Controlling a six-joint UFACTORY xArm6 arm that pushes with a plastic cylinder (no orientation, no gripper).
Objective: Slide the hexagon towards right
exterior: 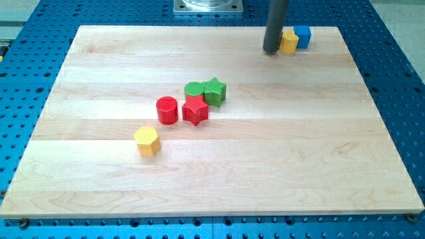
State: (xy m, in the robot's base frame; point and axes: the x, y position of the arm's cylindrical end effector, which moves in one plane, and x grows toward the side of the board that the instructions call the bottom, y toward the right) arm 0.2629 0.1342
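Yellow hexagon (147, 140) low on desk (299, 166), at seven o'clock from my tip (271, 50), well apart. Tip up top, touching a yellow block (289, 42); no hand, holding nothing.

Yellow hexagon (147, 140), flat on board, lower left of centre

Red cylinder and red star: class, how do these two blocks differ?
The red cylinder has a round top; the red star is pointed. The cylinder stands apart from other blocks; the star appears to touch the green cylinder and green star. Both are red and similar in size.
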